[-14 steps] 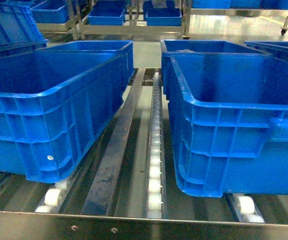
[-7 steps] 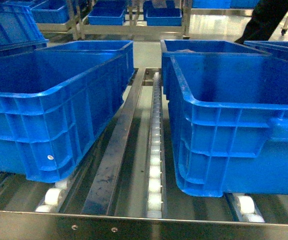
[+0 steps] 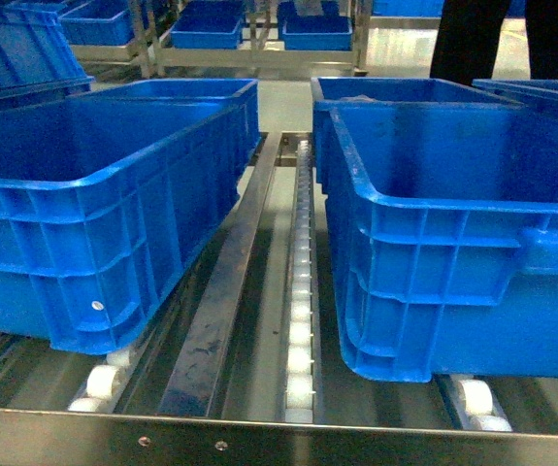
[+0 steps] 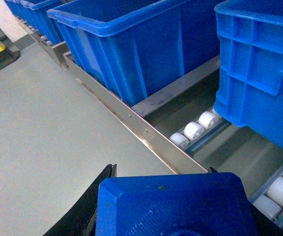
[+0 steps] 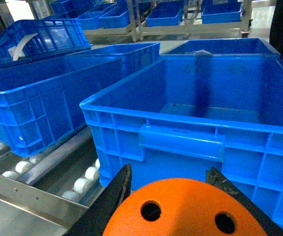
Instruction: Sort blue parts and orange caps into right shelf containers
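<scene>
Cargo, right claw (image 5: pixel 168 196): one orange cap (image 5: pixel 185 211), a small orange cylinder with round holes in its flat top, clamped between the two dark fingers (image 5: pixel 112 194). It hung just short of the near wall of the right shelf container (image 5: pixel 190 123), a large bright-blue ribbed plastic crate with a moulded handle bar, seemingly empty apart from a faint speck on its floor.

Cargo, left claw (image 4: pixel 173 206): one blue part (image 4: pixel 175 206), a blocky blue plastic piece, gripped low in the wrist view over the grey floor (image 4: pixel 43 128), just outside the shelf's steel front rail (image 4: pixel 131 118). White rollers (image 4: pixel 195 130) showed beyond the rail.

Surroundings: a second blue crate (image 3: pixel 94 194) stood on the left lane, a roller strip (image 3: pixel 301 291) between the two. Neither claw appeared in the head view. A person's dark legs (image 3: pixel 468 39) stood behind the shelf.

Handling note: the cap probably needed lifting clear of the thick rim and carrying inward before release, so it dropped inside rather than bouncing off the handle bar.
</scene>
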Tool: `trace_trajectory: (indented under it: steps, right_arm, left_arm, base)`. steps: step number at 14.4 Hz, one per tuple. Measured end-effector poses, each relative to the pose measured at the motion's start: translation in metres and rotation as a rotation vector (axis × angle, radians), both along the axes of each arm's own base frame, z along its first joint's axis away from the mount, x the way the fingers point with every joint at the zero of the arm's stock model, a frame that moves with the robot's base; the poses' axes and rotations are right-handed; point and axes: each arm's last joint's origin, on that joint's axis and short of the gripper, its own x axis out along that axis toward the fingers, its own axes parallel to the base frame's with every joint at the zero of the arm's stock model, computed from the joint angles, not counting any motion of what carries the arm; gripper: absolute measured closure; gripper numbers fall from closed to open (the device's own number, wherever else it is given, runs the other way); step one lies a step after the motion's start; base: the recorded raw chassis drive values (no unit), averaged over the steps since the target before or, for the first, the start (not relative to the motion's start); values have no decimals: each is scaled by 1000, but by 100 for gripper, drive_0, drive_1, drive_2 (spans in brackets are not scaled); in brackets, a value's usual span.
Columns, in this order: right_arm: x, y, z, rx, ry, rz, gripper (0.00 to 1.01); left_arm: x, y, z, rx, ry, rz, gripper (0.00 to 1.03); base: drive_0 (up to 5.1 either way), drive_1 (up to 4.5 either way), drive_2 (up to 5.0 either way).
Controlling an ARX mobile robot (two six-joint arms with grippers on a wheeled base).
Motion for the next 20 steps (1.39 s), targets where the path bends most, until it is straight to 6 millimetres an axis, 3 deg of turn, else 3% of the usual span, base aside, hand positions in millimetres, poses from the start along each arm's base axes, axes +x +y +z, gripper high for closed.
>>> trace_trajectory:
  steps: [10, 11, 12, 13, 14, 15, 16, 20]
  right_arm:
    - [0, 0, 0, 0, 0, 0, 60]
    - [0, 0, 0, 0, 0, 0, 60]
    - [0, 0, 0, 0, 0, -1, 60]
    - [0, 0, 0, 0, -1, 0, 60]
    - [0, 0, 0, 0, -1, 2, 60]
    - [0, 0, 0, 0, 0, 0, 60]
    - [0, 0, 0, 0, 0, 0, 60]
    - [0, 0, 0, 0, 0, 0, 60]
  left_arm:
    - [0, 0, 0, 0, 0, 0, 58]
    - [5, 8, -2, -127, -73, -124, 58]
    - [9, 23, -10, -282, -100, -453, 58]
    - [18, 24, -12, -339, -100, -847, 58]
    - [22, 9, -5, -377, -122, -1228, 59]
    - [22, -1, 1, -410, -133, -1502, 59]
    - [23, -3, 1, -444, -131, -1632, 59]
    - [28, -4, -1, -455, -131, -1660, 59]
  base:
    - [0, 42, -43]
    - [0, 0, 0]
    - [0, 0, 0]
    - [0, 0, 0]
    - [0, 0, 0]
    - [0, 0, 0]
    - [0, 0, 0]
    - [0, 0, 0]
